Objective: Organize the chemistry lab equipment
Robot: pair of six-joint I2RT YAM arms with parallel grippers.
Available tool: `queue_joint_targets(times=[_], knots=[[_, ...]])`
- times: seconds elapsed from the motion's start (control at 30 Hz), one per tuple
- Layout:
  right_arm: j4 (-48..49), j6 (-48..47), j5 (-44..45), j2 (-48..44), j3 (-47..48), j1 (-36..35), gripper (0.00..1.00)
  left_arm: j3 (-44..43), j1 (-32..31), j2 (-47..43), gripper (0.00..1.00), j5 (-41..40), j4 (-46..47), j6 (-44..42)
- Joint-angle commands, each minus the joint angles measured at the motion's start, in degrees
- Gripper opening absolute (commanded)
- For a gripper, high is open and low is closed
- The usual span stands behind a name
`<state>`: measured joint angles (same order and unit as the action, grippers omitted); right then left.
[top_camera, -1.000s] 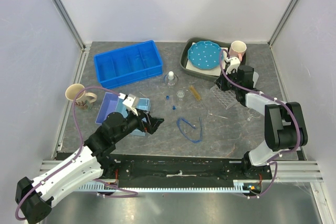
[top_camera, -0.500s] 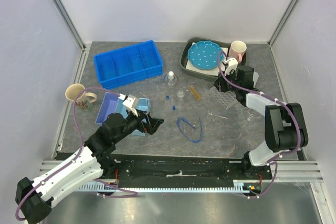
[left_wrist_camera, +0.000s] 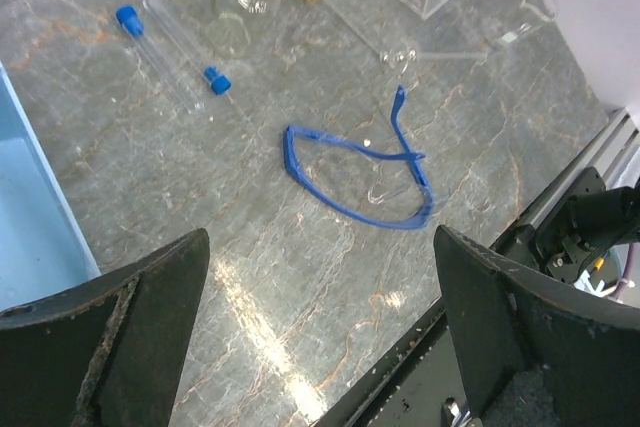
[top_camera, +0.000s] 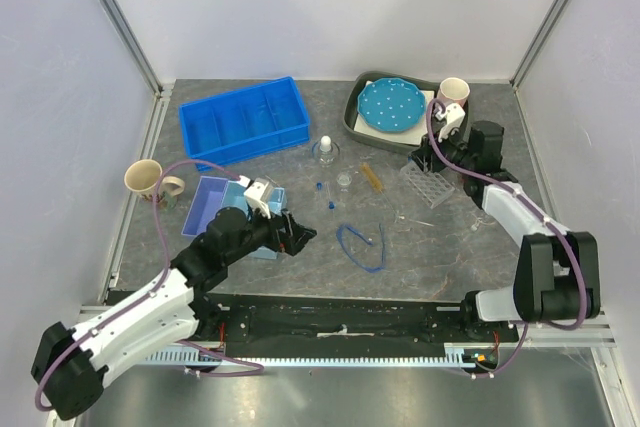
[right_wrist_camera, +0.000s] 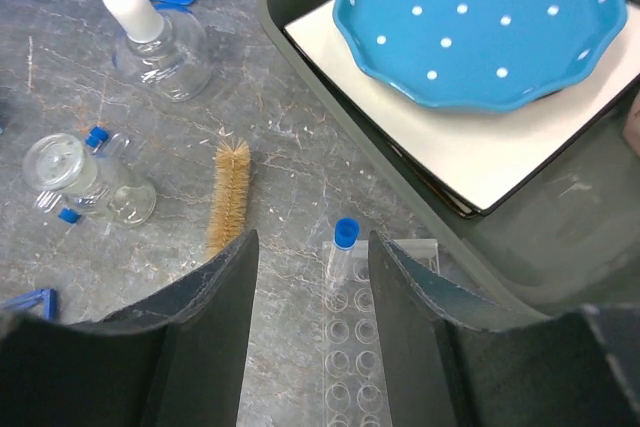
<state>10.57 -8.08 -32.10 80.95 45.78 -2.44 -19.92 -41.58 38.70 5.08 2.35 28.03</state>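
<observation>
Your right gripper point(right_wrist_camera: 312, 247) hangs over the clear rack point(right_wrist_camera: 348, 357) with its fingers partly apart. A blue-capped tube point(right_wrist_camera: 345, 247) stands upright in the rack's end hole between them, and neither finger appears to touch it. The rack sits just beside the grey tray point(right_wrist_camera: 300, 47) holding the dotted plate point(right_wrist_camera: 480, 17). Your left gripper point(left_wrist_camera: 318, 277) is spread wide with nothing in it, above the table near the blue loop point(left_wrist_camera: 292, 147).
</observation>
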Motion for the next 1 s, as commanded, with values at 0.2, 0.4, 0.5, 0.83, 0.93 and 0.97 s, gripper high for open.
queue_joint_targets(times=[0.2, 0.4, 0.5, 0.83, 0.93, 0.97], knots=[[-10.5, -5.7, -9.5, -10.4, 4.2, 1.2, 0.57, -11.3, 3.4, 17.9, 0.91, 7.8, 2.6, 5.6], [-19.7, -7.4, -15.0, -15.7, 5.9, 1.2, 0.59, -20.1, 4.3, 30.8, 0.66, 4.3, -4.7, 5.6], [-19.9, -8.8, -15.7, -18.7, 3.3, 1.6, 0.63, -24.5, 4.4, 38.2, 0.6, 0.7, -8.7, 3.7], [-19.6, -10.2, -18.0, -18.2, 1.3, 4.9, 0.64, -39.3, 4.4, 55.7, 0.53, -8.3, -16.1, -1.7], [-19.8, -10.3, -18.2, -18.5, 1.5, 5.1, 0.64, -44.1, 4.4, 60.5, 0.4, -10.5, -18.7, -1.1], [-19.9, -10.4, -18.2, -18.6, 1.5, 5.1, 0.64, -45.3, 4.3, 61.7, 0.4, -11.4, -21.1, -0.8]])
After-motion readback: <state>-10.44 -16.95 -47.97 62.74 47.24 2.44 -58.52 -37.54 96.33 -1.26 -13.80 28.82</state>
